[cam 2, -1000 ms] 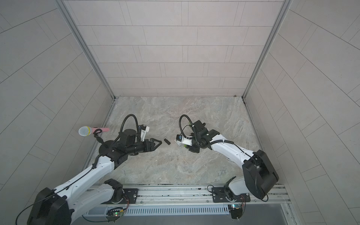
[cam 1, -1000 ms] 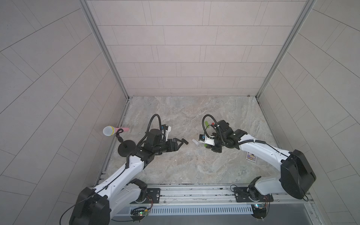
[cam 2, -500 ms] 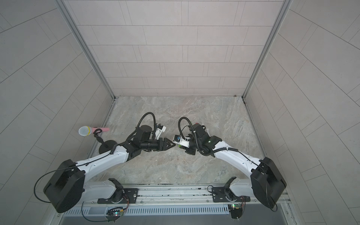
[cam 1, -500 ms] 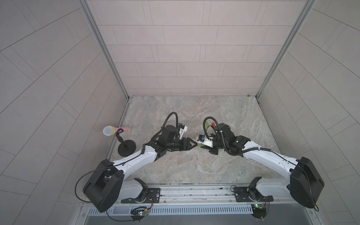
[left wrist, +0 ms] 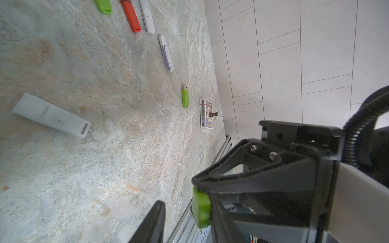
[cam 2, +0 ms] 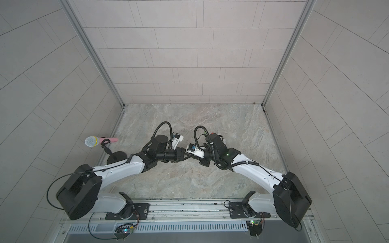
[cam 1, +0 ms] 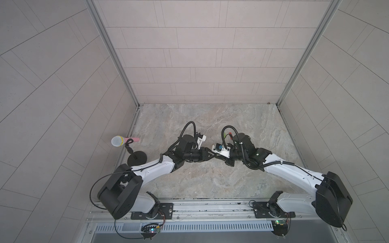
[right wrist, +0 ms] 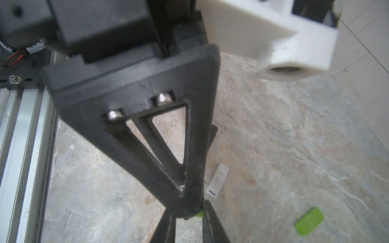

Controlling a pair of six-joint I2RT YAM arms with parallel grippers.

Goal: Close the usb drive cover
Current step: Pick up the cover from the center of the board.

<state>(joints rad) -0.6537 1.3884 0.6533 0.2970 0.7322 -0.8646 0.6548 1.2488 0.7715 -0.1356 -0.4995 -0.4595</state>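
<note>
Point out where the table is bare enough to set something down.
Free: the table along the back wall; also the strip before the front rail. Crowded: the middle, where left tool and right tool meet at a green drive, near loose drives.

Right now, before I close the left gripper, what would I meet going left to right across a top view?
microphone → round stand base → left gripper → white camera mount on the right wrist → right arm's black shoulder housing. The left shoulder housing and the right gripper overlap others, so they are left out.
</note>
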